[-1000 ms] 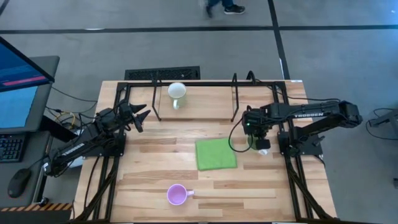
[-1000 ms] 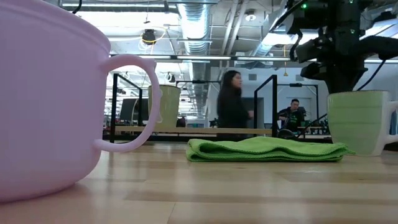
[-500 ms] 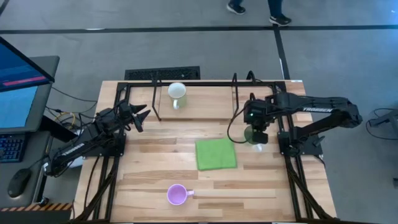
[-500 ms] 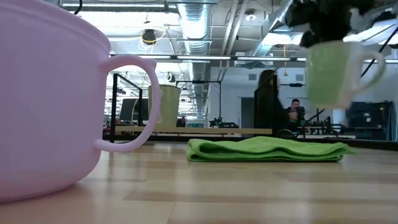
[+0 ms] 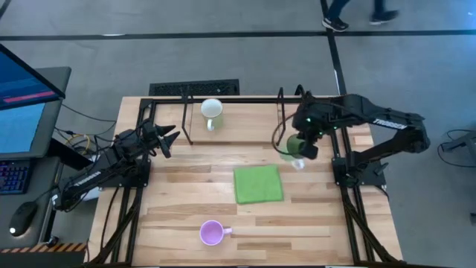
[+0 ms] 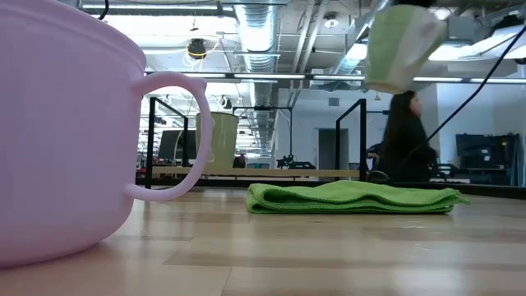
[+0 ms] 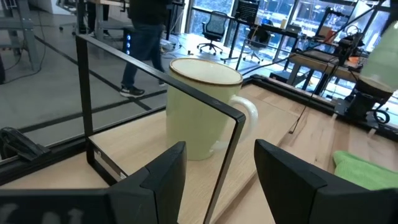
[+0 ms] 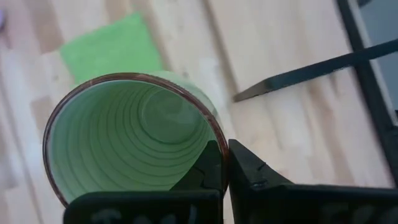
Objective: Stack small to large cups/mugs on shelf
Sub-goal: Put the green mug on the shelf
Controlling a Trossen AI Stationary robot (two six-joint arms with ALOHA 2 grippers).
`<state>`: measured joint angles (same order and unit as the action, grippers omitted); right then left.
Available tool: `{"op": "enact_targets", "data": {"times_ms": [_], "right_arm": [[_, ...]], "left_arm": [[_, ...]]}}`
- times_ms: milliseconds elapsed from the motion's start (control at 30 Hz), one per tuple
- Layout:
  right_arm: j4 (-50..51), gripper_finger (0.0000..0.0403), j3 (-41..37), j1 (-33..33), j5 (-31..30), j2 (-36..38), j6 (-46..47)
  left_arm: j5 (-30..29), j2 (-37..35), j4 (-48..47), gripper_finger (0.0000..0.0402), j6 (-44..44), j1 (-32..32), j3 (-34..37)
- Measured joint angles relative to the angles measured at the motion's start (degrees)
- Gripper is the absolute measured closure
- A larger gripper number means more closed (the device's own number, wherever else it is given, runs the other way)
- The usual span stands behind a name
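Right gripper (image 8: 225, 163) fingers pinch only the rim of the green mug (image 8: 127, 134), carried in the air near the shelf (image 5: 245, 126) at the bench's far edge. It's a thin hold, so the mug could swing, slip, or clip the black wire upright (image 5: 281, 119). Left gripper (image 7: 214, 171) waits with its fingers spread, facing the other green mug, on the shelf.

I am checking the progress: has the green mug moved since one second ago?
Yes. The green mug, held by the right gripper, went from right of the green cloth up toward the shelf, now above the table.
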<state>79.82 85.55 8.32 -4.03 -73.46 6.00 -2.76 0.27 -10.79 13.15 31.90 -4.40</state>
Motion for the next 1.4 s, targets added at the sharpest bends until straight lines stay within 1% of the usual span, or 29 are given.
{"op": "enact_targets", "data": {"times_ms": [167,333,500,600,800,1000,1300,1400], "right_arm": [[0.9,0.0386,4.0,3.0,-0.7,-5.7,-1.4],[1.2,0.0386,10.6,5.8,-0.5,-13.9,-1.8],[1.7,0.0386,20.0,7.6,-0.6,-22.2,-1.5],[1.9,0.0386,26.7,8.4,-0.6,-26.9,-1.9],[5.8,0.0386,39.7,9.4,-0.6,-36.0,-4.7],[7.9,0.0386,49.0,10.5,-0.5,-44.4,-7.1],[5.2,0.0386,48.8,14.3,-0.5,-48.6,-8.0],[2.1,0.0386,48.9,14.9,-0.7,-49.5,-8.1]], "left_arm": [[0.0,0.0,0.0,0.0222,0.0,0.0,0.0],[0.5,0.0,-0.1,0.0222,0.0,0.0,0.0],[2.9,0.0,-0.1,0.0222,-1.2,0.0,0.0],[3.0,0.0,-0.1,0.0222,-1.3,0.0,0.0],[3.1,0.0,-0.1,0.0222,-1.3,0.0,0.0],[4.4,0.0,-0.2,0.0222,-1.3,0.0,0.0],[5.5,0.0,-0.3,0.0222,-1.3,0.0,0.0],[5.5,0.1,-0.3,0.0222,-1.3,0.0,0.0]]}}
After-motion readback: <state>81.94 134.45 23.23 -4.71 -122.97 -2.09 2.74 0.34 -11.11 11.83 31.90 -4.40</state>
